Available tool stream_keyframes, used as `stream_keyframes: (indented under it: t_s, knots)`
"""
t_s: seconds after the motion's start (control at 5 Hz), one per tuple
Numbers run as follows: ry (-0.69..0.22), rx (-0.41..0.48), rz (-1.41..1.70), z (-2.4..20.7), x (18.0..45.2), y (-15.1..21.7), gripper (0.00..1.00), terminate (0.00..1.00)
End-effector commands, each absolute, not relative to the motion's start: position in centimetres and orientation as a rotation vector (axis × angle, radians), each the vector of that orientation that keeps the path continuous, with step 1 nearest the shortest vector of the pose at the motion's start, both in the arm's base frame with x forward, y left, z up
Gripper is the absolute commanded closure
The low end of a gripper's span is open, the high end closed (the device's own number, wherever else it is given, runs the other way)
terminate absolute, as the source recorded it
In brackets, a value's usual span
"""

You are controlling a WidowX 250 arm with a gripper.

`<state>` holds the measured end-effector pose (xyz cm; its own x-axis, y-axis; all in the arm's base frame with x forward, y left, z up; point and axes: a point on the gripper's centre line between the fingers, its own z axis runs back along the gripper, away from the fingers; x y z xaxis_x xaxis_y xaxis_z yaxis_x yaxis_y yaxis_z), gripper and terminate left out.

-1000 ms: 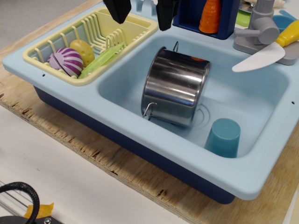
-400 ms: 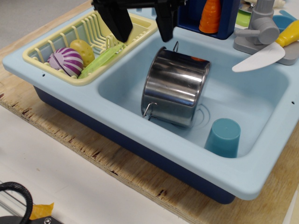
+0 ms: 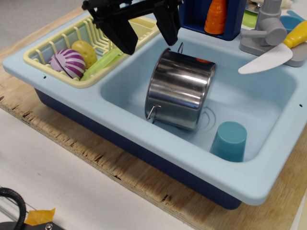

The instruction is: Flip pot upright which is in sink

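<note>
The shiny steel pot [image 3: 181, 90] lies on its side in the light blue sink [image 3: 144, 143], its open rim facing to the left. One wire loop handle points up at the back, the other is low at the front left. My black gripper [image 3: 149, 40] hangs open above the sink's back left corner, just above and left of the pot. Its left finger [image 3: 121, 32] is over the dish rack's edge and its right finger [image 3: 167, 25] is over the pot's upper rim. It holds nothing.
A teal cup [image 3: 229, 141] stands upside down in the sink's front right corner. A pale yellow dish rack [image 3: 48, 48] at the left holds toy vegetables. A grey faucet [image 3: 266, 31], a white toy knife [image 3: 266, 58] and an orange bottle [image 3: 216, 17] are at the back.
The gripper has come down and forward toward the pot, more of it now in view. The pot and cup have not moved.
</note>
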<state>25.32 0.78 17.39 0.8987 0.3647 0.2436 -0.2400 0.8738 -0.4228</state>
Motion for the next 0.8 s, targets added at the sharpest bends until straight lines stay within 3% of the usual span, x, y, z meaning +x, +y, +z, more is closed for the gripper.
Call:
stream_keyframes:
  t_s: [0.0,0.6]
  knots:
    - [-0.339,-0.498,0.374,16.8,25.3,1.1,0.00,0.00]
    - [-0.343,-0.652,0.400,14.6,26.2,-0.7,0.00,0.00]
